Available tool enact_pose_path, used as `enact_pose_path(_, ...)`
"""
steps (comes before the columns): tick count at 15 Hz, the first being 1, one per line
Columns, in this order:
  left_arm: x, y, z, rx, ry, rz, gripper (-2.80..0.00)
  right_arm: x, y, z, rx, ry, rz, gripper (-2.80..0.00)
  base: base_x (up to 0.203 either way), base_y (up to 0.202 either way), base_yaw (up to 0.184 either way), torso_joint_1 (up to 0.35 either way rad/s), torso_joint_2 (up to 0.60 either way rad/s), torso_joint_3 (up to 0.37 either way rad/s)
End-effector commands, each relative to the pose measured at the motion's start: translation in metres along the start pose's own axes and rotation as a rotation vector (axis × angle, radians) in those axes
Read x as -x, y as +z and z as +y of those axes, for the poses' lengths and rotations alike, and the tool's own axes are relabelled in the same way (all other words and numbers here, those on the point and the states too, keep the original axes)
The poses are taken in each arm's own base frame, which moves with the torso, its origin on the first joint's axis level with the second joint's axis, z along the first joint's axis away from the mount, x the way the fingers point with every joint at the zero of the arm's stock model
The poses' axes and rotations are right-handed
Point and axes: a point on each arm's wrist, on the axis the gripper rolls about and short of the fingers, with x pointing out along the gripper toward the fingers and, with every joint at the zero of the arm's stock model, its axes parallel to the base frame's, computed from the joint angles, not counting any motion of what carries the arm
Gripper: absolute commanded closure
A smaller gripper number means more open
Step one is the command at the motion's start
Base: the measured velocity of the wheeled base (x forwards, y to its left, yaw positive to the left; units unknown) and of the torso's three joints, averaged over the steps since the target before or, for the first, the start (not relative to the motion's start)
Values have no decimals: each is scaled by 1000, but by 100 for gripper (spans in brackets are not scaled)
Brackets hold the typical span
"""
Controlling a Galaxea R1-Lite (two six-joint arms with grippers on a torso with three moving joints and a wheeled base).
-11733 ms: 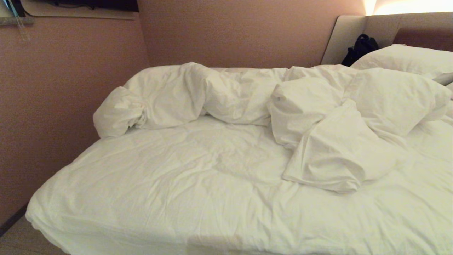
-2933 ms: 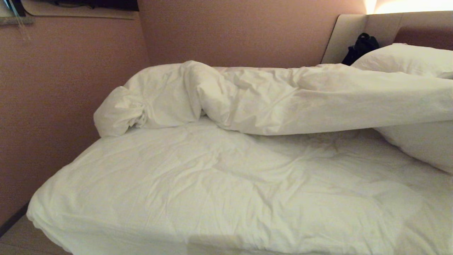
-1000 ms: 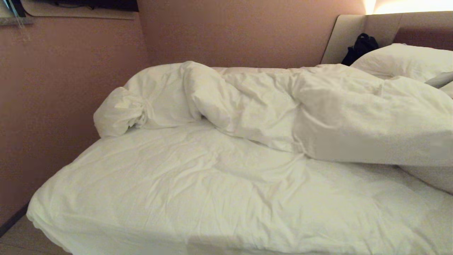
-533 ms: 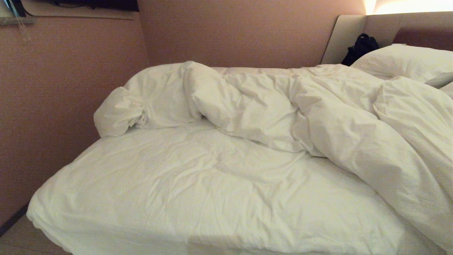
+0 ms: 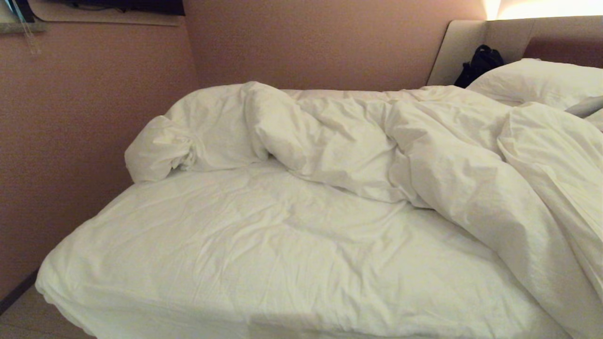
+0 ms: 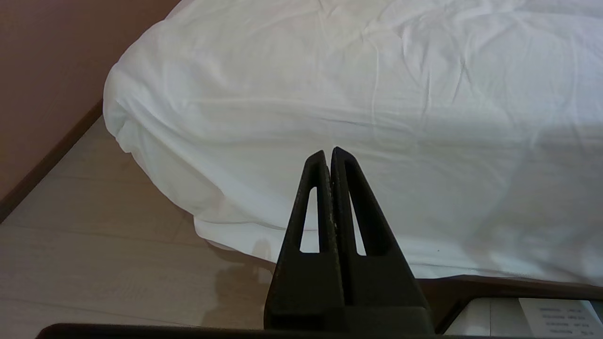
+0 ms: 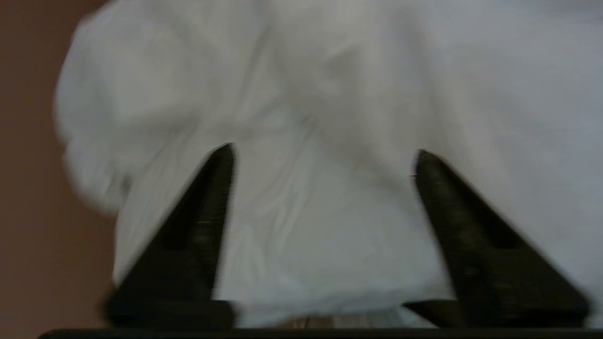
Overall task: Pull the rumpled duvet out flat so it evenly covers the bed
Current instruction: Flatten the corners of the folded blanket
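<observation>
The white duvet [image 5: 358,136] lies bunched along the far side of the bed [image 5: 235,245], against the wall. Its right part [image 5: 518,202] drapes in a thick fold down toward the near right corner. The near part of the bed is under flatter, creased white bedding that hangs over the near edge [image 6: 245,207]. Neither arm shows in the head view. In the right wrist view my right gripper [image 7: 325,153] is open over white bedding [image 7: 320,94], with nothing between its fingers. My left gripper [image 6: 328,153] is shut and empty, parked low in front of the bed's near edge.
White pillows [image 5: 541,77] lie at the far right by the padded headboard [image 5: 461,47], with a black bag [image 5: 480,63] beside them. A pinkish wall [image 5: 94,117] runs along the bed's far and left sides. Pale wood floor [image 6: 94,245] and the bed's dark base [image 6: 494,287] lie below the left gripper.
The raised right part of the duvet has dropped and settled as a fold over the near right of the bed. The bunched left part has not moved.
</observation>
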Motion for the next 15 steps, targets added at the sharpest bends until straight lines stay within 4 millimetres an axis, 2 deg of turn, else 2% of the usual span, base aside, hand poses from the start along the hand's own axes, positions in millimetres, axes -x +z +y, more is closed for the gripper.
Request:
enact_pose_path(1, 0, 0, 0, 0, 1, 1, 0, 1, -10, 12, 36, 65, 42, 0, 0, 0, 0, 0, 0, 0)
enact_pose_path(8, 0, 0, 0, 0, 1, 1, 0, -48, -10, 31, 128, 207, 180, 0, 0, 0, 0, 0, 0, 0)
enact_pose_path(13, 0, 0, 0, 0, 1, 1, 0, -101, -28, 60, 228, 112, 237, 0, 0, 0, 0, 0, 0, 0)
enact_pose_path(15, 0, 0, 0, 0, 1, 1, 0, -132, -30, 73, 232, 101, 199, 0, 0, 0, 0, 0, 0, 0)
